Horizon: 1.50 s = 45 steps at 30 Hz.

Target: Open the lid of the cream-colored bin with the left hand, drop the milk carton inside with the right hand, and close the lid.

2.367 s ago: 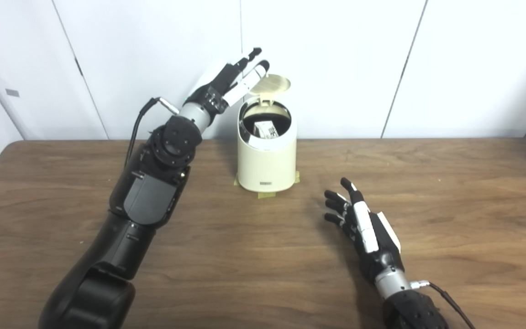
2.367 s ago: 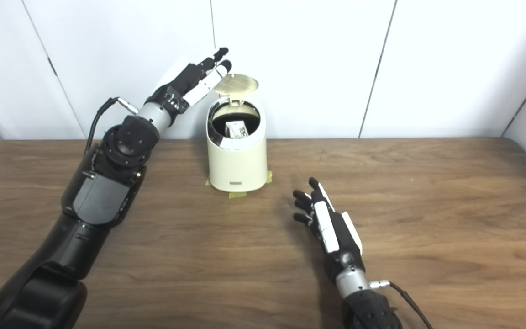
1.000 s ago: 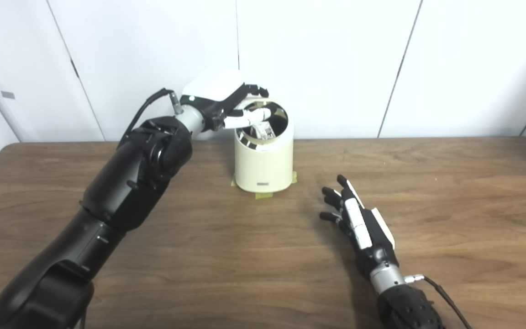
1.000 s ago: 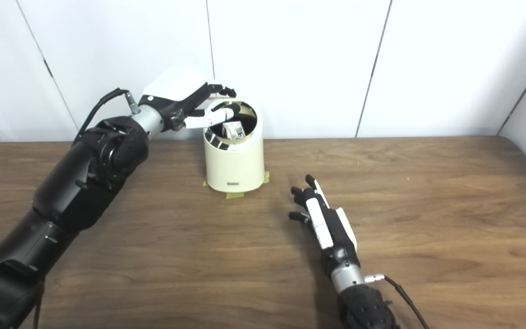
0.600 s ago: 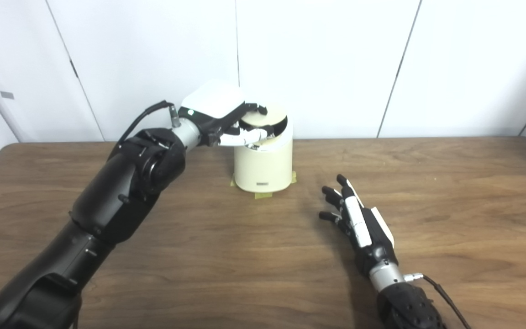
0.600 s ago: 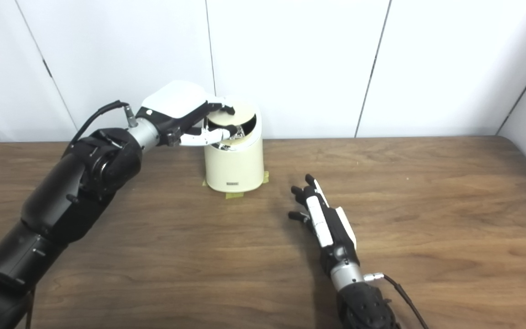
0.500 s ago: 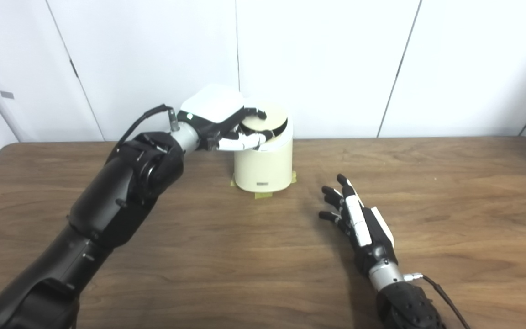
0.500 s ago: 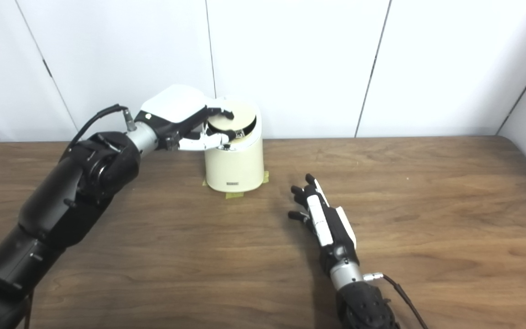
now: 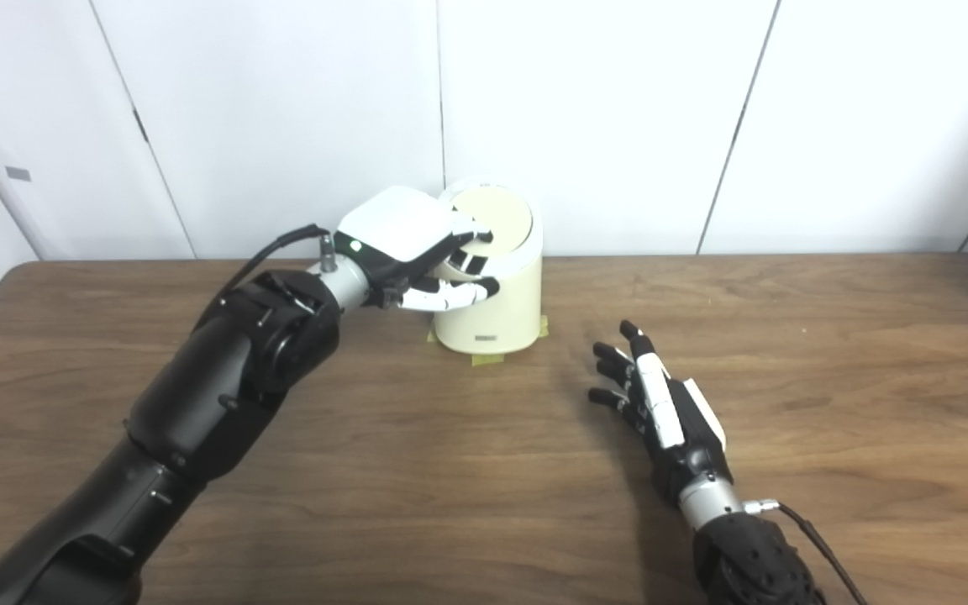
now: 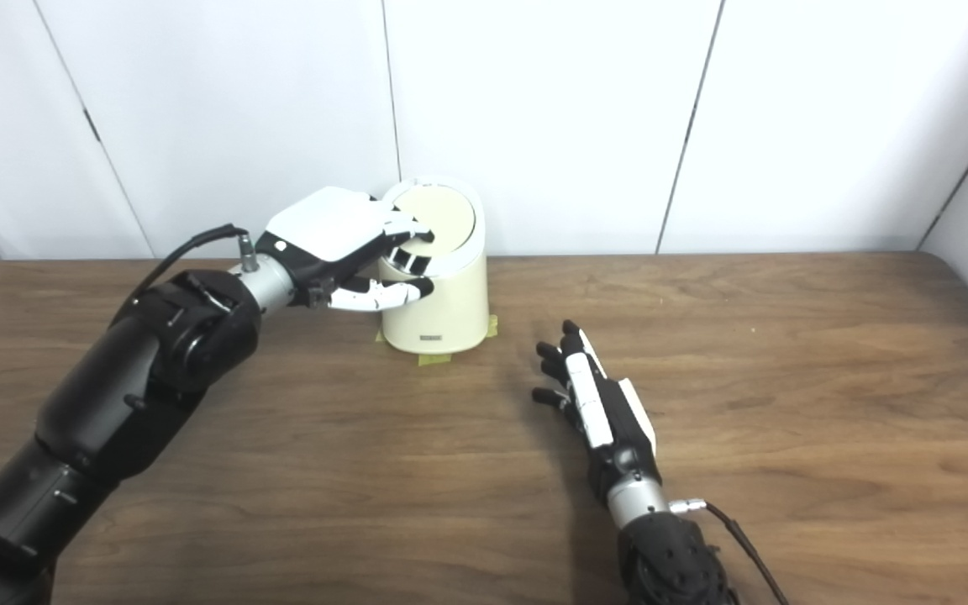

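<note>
The cream-colored bin (image 9: pixel 497 309) stands at the back of the table against the wall, with its round lid (image 9: pixel 498 214) lying flat on top. My left hand (image 9: pixel 417 248) rests over the bin's left rim, its fingertips (image 9: pixel 476 241) on the lid edge and its thumb in front of the bin's wall. It holds nothing. The milk carton is out of sight. My right hand (image 9: pixel 660 412) hovers open above the table to the right of the bin, fingers spread, empty.
The bin sits on yellow tape marks (image 9: pixel 488 359) on the wooden table (image 9: pixel 828 378). White wall panels (image 9: pixel 618 118) rise directly behind the bin.
The lid went from standing upright to lying shut over the bin, pushed down by my left hand, which came over and lowered. The milk carton inside is now covered. The right hand stayed put.
</note>
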{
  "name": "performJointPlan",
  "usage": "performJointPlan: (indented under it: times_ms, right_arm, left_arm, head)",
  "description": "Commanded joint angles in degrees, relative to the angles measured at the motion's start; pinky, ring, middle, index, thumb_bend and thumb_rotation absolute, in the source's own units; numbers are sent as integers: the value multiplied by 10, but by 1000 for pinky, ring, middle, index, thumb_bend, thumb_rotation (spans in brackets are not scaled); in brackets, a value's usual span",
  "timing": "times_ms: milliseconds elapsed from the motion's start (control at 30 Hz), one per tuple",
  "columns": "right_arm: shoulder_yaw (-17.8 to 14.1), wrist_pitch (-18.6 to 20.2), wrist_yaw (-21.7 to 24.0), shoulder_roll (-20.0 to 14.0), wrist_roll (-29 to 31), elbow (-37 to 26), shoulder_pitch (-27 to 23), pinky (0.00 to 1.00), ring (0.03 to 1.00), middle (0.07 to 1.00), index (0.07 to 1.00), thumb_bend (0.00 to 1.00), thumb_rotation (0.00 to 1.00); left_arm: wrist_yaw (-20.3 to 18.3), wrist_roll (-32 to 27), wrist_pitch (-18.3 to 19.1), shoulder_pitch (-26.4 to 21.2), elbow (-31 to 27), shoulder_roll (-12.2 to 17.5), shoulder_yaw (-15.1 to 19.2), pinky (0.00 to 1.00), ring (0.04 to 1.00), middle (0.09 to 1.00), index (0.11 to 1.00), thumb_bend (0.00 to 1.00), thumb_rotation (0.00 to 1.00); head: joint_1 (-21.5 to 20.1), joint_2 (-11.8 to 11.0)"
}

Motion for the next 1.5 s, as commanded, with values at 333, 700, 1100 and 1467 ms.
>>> performJointPlan:
  times_ms: [333, 700, 1100, 1467]
  right_arm:
    - [4, 12, 3, 4, -6, -17, -11, 815, 900, 873, 967, 507, 1000]
    - [0, 9, 4, 4, -3, -13, -15, 798, 888, 865, 970, 515, 1000]
    - [-2, 5, 2, 1, -3, -21, -14, 788, 876, 860, 969, 513, 1000]
    - [-17, -30, 6, 1, 15, -29, -8, 737, 844, 864, 934, 515, 1000]
  left_arm:
    - [-40, 143, -18, -7, 1, 3, -52, 907, 932, 887, 856, 562, 1000]
    - [-62, 71, 21, 4, -55, -12, 26, 945, 933, 891, 863, 530, 1000]
    - [-34, -46, 143, 103, -179, -88, 176, 846, 934, 939, 936, 462, 1000]
    - [61, -279, 209, 228, -200, -175, 319, 960, 998, 996, 999, 430, 1000]
  head:
    - [-3, 6]
    - [-4, 11]
    - [-4, 11]
    - [-4, 12]
